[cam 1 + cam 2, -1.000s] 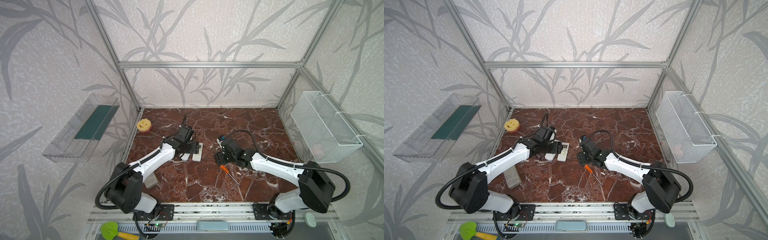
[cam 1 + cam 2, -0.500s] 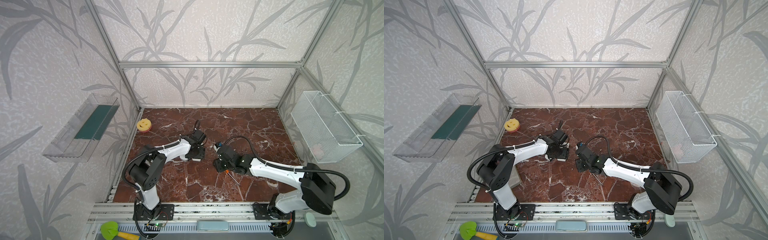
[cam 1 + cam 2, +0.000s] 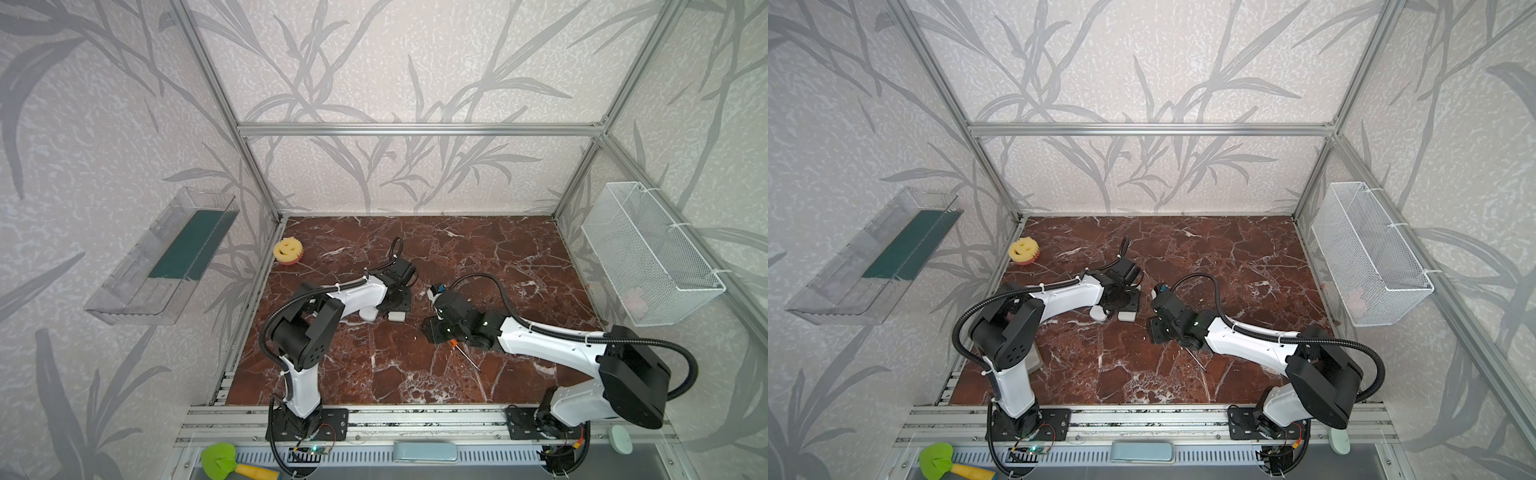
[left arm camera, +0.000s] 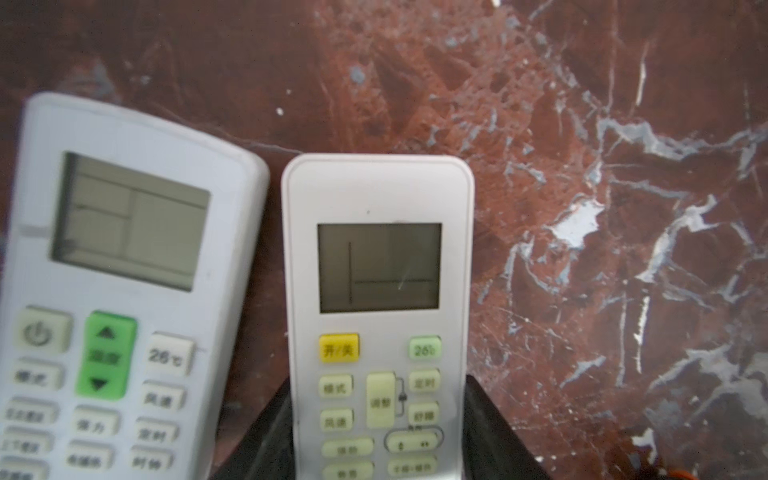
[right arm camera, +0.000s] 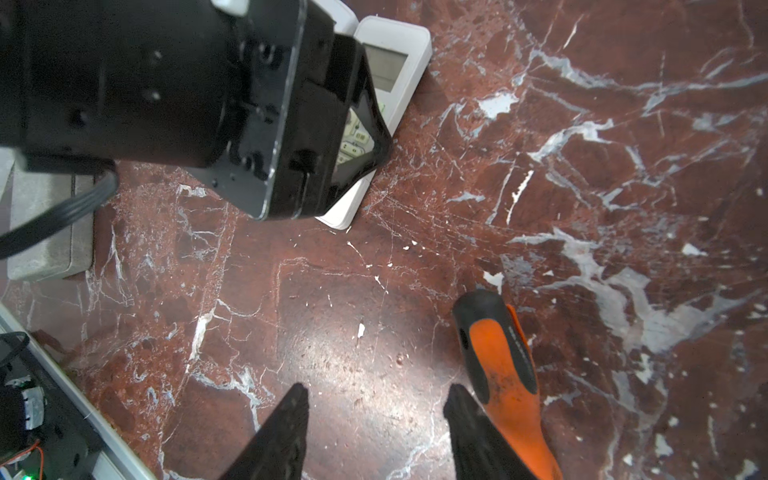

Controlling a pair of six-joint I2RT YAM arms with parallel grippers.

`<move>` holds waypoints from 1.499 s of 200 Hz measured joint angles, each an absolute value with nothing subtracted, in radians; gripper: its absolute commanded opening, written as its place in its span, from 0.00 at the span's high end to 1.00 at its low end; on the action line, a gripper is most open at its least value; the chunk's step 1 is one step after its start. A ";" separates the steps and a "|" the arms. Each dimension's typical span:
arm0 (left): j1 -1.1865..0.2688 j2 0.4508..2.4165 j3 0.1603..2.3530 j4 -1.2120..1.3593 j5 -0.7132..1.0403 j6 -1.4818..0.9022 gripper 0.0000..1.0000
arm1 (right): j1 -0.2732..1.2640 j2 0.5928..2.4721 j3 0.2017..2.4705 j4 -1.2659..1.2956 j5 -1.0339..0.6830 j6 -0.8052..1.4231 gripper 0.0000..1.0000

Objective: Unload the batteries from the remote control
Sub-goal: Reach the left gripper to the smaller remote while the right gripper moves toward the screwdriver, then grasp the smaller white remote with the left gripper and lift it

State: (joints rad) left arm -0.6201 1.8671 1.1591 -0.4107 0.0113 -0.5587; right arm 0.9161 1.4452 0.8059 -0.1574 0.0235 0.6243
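Here, at the near left of the marble table (image 5: pixel 582 166), a grey block (image 5: pixel 45 232) lay beside the left arm's base. Toward the middle, the right gripper (image 5: pixel 376 390) hung low over the table with its jaws parted and empty, and the orange-handled screwdriver (image 5: pixel 498 365) lay just outside one finger. Beyond it and to the left, the left gripper (image 4: pixel 378 382) pressed its jaws against the long edges of the slim remote (image 4: pixel 378 199). That remote lay face up, just beside the wider remote (image 4: pixel 133 166) on its left.

No batteries showed; they were judged to sit behind the back covers, which faced the table. Such cells would likely be light, stiff, smooth and prone to roll, so best pinched across the middle of the barrel. The hard, slick remote would first need turning over, a move crowded by its neighbour and the screwdriver. Farther off, a yellow smiley sponge (image 3: pixel 287 251) sat at the far left, and a wire basket (image 3: pixel 623 249) hung on the right wall.
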 measured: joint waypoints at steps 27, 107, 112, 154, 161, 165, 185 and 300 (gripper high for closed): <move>-0.620 1.865 1.159 -0.410 0.025 -0.566 0.58 | 0.910 1.436 0.754 -0.104 0.015 0.683 0.43; -0.620 1.692 1.139 -0.407 0.084 -0.632 0.61 | 0.872 1.250 0.612 0.115 -0.009 0.832 0.39; -0.620 1.673 1.139 -0.405 0.093 -0.643 0.61 | 0.871 1.248 0.612 0.131 -0.019 0.834 0.39; -0.621 1.574 1.107 -0.359 0.168 -0.727 0.64 | 0.871 1.253 0.612 0.231 -0.086 0.847 0.36; -0.622 1.565 1.101 -0.354 0.176 -0.738 0.64 | 0.871 1.258 0.614 0.239 -0.093 0.848 0.35; -0.622 1.561 1.098 -0.351 0.184 -0.746 0.64 | 0.872 1.262 0.615 0.244 -0.096 0.849 0.36; -0.623 1.549 1.089 -0.342 0.203 -0.771 0.65 | 0.872 1.282 0.620 0.266 -0.109 0.851 0.36; -0.641 1.455 1.029 -0.298 0.236 -0.857 0.67 | 0.872 1.416 0.724 0.302 -0.123 0.860 0.62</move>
State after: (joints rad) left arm -0.6411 1.4551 1.0290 -0.2981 0.2356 -0.8574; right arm 0.8722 1.4162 0.7242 0.3019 -0.1226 0.8604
